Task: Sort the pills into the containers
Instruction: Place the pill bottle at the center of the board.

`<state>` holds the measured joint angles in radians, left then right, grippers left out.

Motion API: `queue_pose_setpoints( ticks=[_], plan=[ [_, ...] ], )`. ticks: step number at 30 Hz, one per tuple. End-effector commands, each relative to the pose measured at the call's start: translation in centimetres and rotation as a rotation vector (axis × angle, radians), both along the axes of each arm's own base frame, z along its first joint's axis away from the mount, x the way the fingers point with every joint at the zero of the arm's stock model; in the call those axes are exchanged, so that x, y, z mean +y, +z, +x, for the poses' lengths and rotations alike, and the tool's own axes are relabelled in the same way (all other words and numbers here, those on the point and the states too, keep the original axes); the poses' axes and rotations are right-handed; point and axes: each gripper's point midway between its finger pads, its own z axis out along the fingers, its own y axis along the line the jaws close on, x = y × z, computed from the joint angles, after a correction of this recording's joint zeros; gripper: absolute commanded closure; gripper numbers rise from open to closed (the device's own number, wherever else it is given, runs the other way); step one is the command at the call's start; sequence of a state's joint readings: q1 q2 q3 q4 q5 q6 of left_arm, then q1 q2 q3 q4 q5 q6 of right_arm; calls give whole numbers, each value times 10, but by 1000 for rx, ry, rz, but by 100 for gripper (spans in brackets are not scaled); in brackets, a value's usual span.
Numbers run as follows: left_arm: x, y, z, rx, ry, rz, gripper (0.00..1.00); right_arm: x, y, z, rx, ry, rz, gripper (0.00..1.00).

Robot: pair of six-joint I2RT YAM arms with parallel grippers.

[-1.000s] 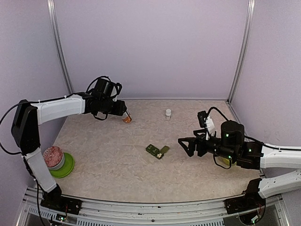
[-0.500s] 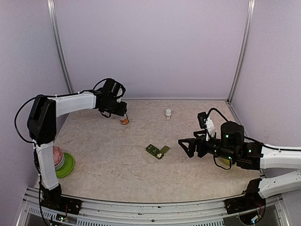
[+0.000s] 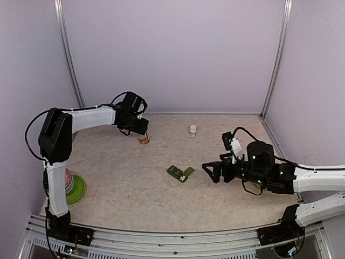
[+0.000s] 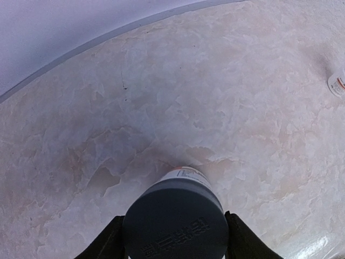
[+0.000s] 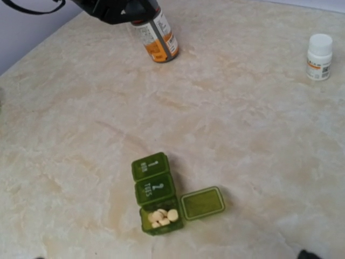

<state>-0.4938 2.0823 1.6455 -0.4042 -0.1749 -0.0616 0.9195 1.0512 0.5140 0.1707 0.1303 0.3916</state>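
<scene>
Marbled beige tabletop point(image 3: 135, 183), square-celled olive plastic pill box point(image 5: 156, 191), pale rounded pills point(image 5: 163, 216)

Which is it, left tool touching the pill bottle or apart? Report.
Touching. The left wrist view shows both fingers of the left tool against the dark cap of the pill bottle, no gap.

pill box point(image 5: 154, 190) lids, perhaps "1", "2 TUES"
</scene>
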Motion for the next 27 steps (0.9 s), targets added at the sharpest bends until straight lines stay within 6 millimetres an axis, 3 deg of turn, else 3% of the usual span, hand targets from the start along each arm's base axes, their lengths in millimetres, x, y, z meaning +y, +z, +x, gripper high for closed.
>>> queue_pose_setpoints(
  ticks=[1,10,14,18,27],
  plan=[
    [4,3,11,-25,17,11,33,6,8,5,-5,-1,39,0],
    [-8,48,16,-105,1,-97,6,24,2,9,48,25,63,0],
    [-18,70,2,-131,-35,-165,1,32,-7,10,118,31,91,0],
    [-39,78,-30,-113,-124,-302,1,34,-22,17,182,14,100,0],
    [-84,28,-92,12,-260,-316,1,36,-48,34,354,28,205,0]
  ],
)
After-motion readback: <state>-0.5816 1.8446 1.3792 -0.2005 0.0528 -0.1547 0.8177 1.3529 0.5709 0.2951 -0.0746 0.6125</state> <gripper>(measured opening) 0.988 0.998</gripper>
